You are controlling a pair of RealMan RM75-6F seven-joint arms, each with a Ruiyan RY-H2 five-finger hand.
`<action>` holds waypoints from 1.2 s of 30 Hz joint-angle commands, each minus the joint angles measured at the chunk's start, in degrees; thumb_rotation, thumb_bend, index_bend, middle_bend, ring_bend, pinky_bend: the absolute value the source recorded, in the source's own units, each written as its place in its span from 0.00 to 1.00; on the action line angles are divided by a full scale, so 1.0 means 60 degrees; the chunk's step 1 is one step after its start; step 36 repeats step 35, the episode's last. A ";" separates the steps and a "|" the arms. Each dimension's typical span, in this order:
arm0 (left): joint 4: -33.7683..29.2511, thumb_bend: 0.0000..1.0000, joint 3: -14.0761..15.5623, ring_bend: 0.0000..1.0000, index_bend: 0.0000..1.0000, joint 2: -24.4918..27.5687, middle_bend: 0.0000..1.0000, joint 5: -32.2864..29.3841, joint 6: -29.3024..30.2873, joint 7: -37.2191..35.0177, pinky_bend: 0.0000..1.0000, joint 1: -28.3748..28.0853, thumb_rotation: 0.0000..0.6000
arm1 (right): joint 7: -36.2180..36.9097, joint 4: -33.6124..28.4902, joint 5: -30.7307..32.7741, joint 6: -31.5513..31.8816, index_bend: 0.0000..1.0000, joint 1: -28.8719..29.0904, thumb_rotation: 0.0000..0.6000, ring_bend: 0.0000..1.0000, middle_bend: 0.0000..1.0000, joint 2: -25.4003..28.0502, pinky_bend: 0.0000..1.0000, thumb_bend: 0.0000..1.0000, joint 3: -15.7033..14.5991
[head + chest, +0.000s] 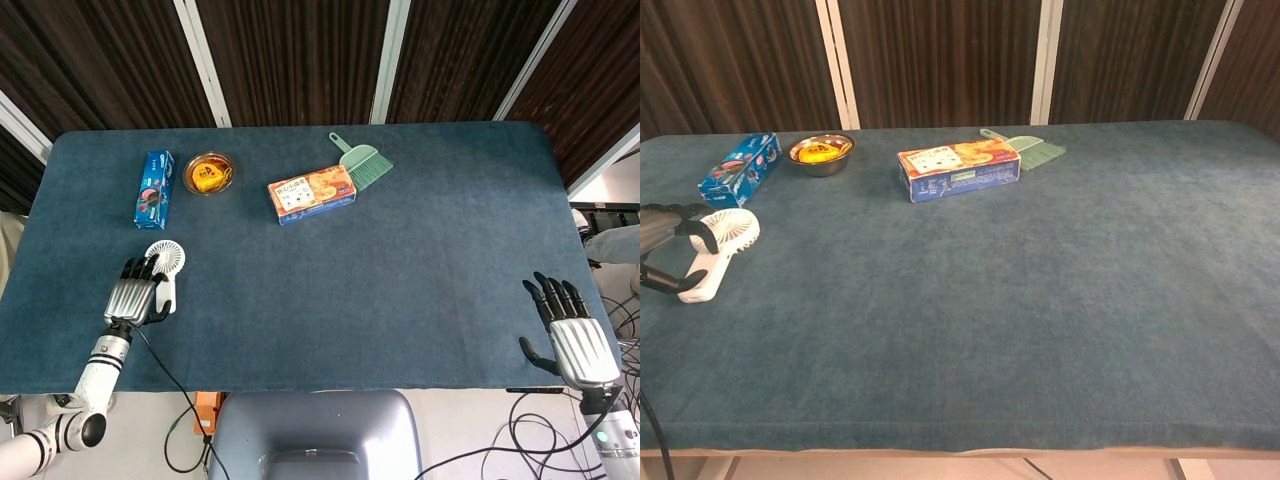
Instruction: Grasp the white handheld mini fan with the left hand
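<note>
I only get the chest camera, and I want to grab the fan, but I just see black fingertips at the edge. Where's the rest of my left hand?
Observer: In the head view, the whole left hand sits just left of the white handheld mini fan, with its fingers at the handle. I cannot tell whether they grip it.
Operator: And my other hand? I can't see it at all!
Observer: The right hand is by the near right corner of the table, fingers spread, holding nothing.
</note>
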 commanded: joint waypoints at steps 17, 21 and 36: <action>-0.3636 0.39 0.0747 0.00 0.15 0.2711 0.00 0.4246 0.5427 -0.2207 0.03 0.2040 0.96 | -0.0078 -0.0149 -0.0087 0.0194 0.00 -0.0163 1.00 0.00 0.00 0.0060 0.00 0.29 0.0005; -0.3934 0.24 0.1541 0.00 0.01 0.3063 0.00 0.4583 0.6602 -0.2640 0.03 0.3319 1.00 | -0.0434 -0.0366 0.0052 0.0395 0.00 -0.0438 1.00 0.00 0.00 0.0100 0.00 0.29 -0.0099; -0.3121 0.19 0.1766 0.00 0.00 0.2942 0.00 0.5091 0.7325 -0.3548 0.03 0.4377 1.00 | -0.1354 -0.0719 0.0495 0.0196 0.00 -0.0611 1.00 0.00 0.00 -0.0003 0.00 0.29 -0.0109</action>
